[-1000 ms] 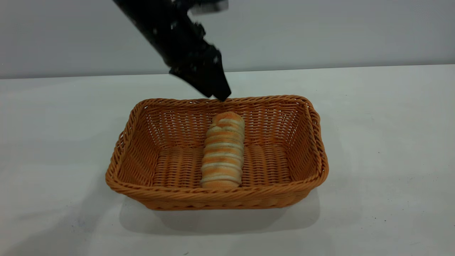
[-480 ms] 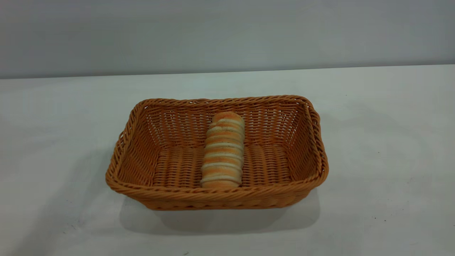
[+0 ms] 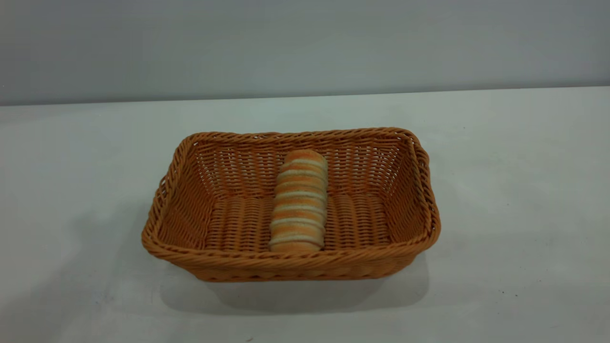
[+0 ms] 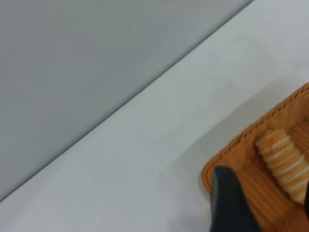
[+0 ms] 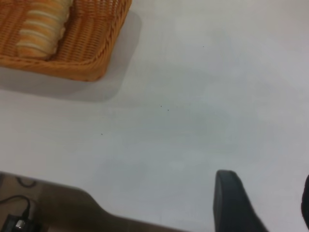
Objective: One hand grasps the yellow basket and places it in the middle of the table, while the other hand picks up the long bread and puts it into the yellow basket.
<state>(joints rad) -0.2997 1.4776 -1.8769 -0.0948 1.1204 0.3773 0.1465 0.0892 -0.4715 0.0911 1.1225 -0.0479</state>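
Observation:
The yellow basket [image 3: 410,190] stands on the white table [image 3: 514,190] near its middle. The long bread [image 3: 299,201] lies inside it, lengthwise across the basket floor, with one end against the far wall. No gripper shows in the exterior view. In the left wrist view my left gripper [image 4: 263,203] is open and empty, above a corner of the basket [image 4: 241,159], with the bread [image 4: 285,162] beyond it. In the right wrist view my right gripper [image 5: 265,200] is open and empty over bare table, well away from the basket [image 5: 91,48] and bread [image 5: 41,26].
A grey wall [image 3: 305,43] runs behind the table. The right wrist view shows the table's edge, with brown floor and a black cable [image 5: 17,215] below it.
The left arm, which was above the basket's far rim a second ago, has lifted out of the exterior view. Basket and bread have not moved.

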